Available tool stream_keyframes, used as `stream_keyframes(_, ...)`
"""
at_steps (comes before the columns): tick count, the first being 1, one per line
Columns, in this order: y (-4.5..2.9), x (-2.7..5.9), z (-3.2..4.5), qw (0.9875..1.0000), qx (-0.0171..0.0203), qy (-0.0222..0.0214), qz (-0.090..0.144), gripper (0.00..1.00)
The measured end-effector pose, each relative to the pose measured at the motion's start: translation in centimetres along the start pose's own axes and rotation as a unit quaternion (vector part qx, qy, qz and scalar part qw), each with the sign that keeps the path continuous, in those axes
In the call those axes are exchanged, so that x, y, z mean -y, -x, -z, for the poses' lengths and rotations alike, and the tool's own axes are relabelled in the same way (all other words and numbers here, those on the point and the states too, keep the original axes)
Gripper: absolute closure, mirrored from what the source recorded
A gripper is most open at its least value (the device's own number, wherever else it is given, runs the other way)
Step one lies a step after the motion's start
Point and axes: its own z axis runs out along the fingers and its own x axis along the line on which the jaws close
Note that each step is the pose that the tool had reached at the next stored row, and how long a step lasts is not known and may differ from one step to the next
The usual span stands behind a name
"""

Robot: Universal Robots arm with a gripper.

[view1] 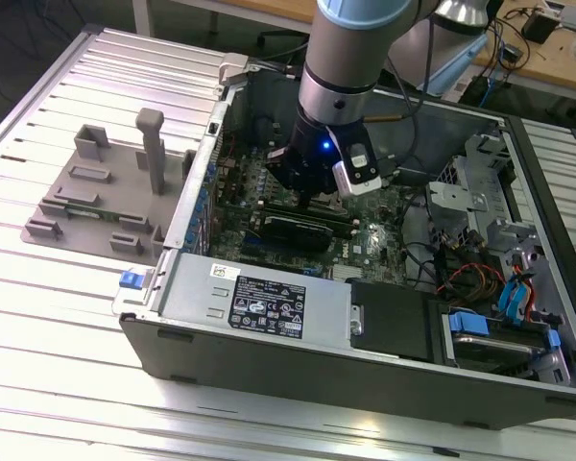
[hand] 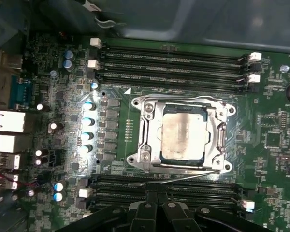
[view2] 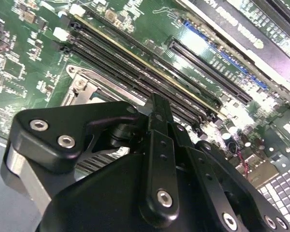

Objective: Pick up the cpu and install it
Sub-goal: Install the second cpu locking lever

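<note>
We see the black gripper (hand: 157, 212) close up; we cannot tell if it is wide or narrow. The shiny cpu (hand: 184, 133) sits inside the metal socket (hand: 144, 137) on the green board (hand: 270, 121), inside the open computer case (view1: 269, 322).

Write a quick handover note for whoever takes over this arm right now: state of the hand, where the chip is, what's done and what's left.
Hand: down inside the open computer case, low over the motherboard. Whether its fingers are open or shut cannot be told from these views.
Chip: lying flat inside the metal socket frame, between the memory slots, shiny top plate facing up.
Done: the chip looks seated in the socket.
Left: confirm it sits level. The thin wire lever beside the frame may be unlatched, so check the frame is clamped.
</note>
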Motion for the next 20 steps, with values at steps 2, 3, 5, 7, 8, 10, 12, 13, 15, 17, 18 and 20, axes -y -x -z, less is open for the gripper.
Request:
stream_keyframes(2,-0.07,-0.01,0.0,1.0,0.008,0.0046,0.0,0.89)
stream_keyframes(3,-0.16,-0.01,0.0,0.9999,0.0123,0.0066,0.0,0.89)
stream_keyframes(5,-0.48,-0.03,0.0,0.9997,0.0228,0.0109,0.001,0.89)
stream_keyframes(7,-0.8,-0.06,-0.02,0.9995,0.0288,0.0127,0.001,0.89)
stream_keyframes(8,-1.03,-0.07,-0.02,0.9995,0.0306,0.0127,0.001,0.89)
stream_keyframes(10,-1.74,-0.12,-0.01,0.9994,0.0333,0.0126,0.001,0.89)
stream_keyframes(12,-1.76,-0.12,-0.01,0.9994,0.0336,0.0126,0.001,0.89)
stream_keyframes(13,-1.77,-0.12,-0.01,0.9994,0.0333,0.0129,0.001,0.89)
stream_keyframes(15,-1.74,0.07,-0.05,0.9995,0.0168,0.025,-0.001,0.89)
stream_keyframes(17,-1.74,0.16,-0.04,0.9995,0.0164,0.027,-0.001,0.89)
stream_keyframes(18,-1.74,0.18,-0.05,0.9995,0.0164,0.0273,-0.001,0.89)
stream_keyframes(20,-1.75,0.25,-0.04,0.9995,0.0164,0.0274,-0.001,0.89)
